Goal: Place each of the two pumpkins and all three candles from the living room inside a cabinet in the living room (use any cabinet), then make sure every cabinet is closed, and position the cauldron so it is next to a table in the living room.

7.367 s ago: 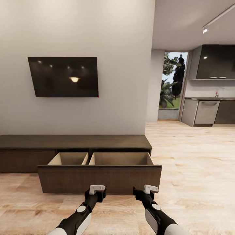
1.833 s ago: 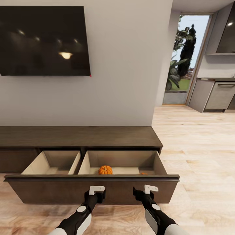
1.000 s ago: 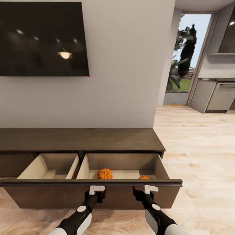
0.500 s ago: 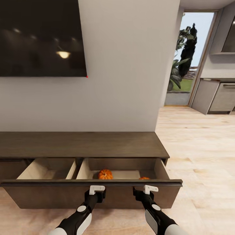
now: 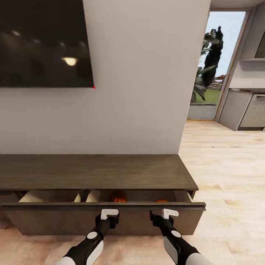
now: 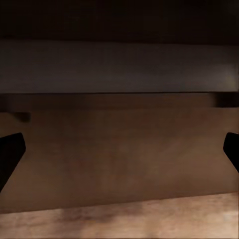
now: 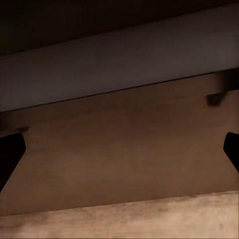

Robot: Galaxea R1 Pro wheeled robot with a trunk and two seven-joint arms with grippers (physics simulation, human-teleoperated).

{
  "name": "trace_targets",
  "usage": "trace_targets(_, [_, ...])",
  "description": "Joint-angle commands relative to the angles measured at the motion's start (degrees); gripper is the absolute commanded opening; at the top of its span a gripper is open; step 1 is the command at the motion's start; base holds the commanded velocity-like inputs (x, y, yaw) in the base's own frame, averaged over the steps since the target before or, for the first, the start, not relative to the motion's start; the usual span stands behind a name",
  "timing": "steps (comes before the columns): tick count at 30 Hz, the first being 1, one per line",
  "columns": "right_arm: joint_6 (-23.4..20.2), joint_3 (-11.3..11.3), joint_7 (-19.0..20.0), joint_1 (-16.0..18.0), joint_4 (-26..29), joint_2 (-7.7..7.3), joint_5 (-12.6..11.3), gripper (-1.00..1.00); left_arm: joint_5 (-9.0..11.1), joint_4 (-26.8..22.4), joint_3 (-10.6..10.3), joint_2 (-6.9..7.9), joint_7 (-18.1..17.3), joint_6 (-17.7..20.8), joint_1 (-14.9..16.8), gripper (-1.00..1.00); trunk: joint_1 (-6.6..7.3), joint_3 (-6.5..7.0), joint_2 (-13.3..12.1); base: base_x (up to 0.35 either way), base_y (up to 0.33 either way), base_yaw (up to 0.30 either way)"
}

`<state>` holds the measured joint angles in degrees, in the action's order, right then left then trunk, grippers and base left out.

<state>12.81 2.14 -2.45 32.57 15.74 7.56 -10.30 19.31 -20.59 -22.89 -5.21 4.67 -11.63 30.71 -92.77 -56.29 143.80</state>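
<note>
The long dark-brown cabinet (image 5: 95, 171) stands against the wall, its wide drawer (image 5: 103, 207) pulled out only a narrow way. In the gap lie two orange pumpkins, the bigger one (image 5: 118, 198) near the middle and a smaller one (image 5: 161, 201) to its right. My left gripper (image 5: 110, 216) and right gripper (image 5: 162, 216) sit low against the drawer front, both open and holding nothing. In the wrist views the brown drawer front (image 6: 119, 144) (image 7: 119, 149) is very close, between widely spread fingertips (image 6: 10, 154) (image 7: 10, 152). The candles, cauldron and table are out of view.
A black TV (image 5: 44, 44) hangs on the grey wall above the cabinet. Light wood floor (image 5: 228, 176) stretches to the right toward a glass door (image 5: 213, 66) and grey kitchen units (image 5: 250, 110).
The drawer has slid inward, from wide open to a narrow slit, so the pumpkins are more shaded. The camera has moved closer to the cabinet. Both grippers stay at the drawer front.
</note>
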Motion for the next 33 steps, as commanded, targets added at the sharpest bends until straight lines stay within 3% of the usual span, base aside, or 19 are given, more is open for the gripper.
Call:
trace_targets(1, [0.20, 0.20, -0.17, 0.05, -0.01, 0.00, -0.34, 1.00, 0.29, 0.03, -0.51, 0.03, 0.44, -0.24, 0.05, 1.00, -0.01, -0.05, 0.02, 0.207, 0.000, 0.000])
trace_targets(13, [0.20, 0.18, -0.17, 0.04, -0.01, 0.00, -0.34, 1.00, 0.29, 0.01, -0.49, 0.03, 0.43, -0.31, 0.05, 1.00, -0.01, -0.05, 0.02, 0.211, 0.000, 0.000])
trace_targets(33, [0.20, 0.16, -0.11, 0.06, -0.01, -0.03, -0.36, 1.00, 0.29, -0.07, -0.49, 0.03, 0.45, -0.33, 0.05, 1.00, -0.01, -0.05, 0.02, 0.041, 0.000, 0.000])
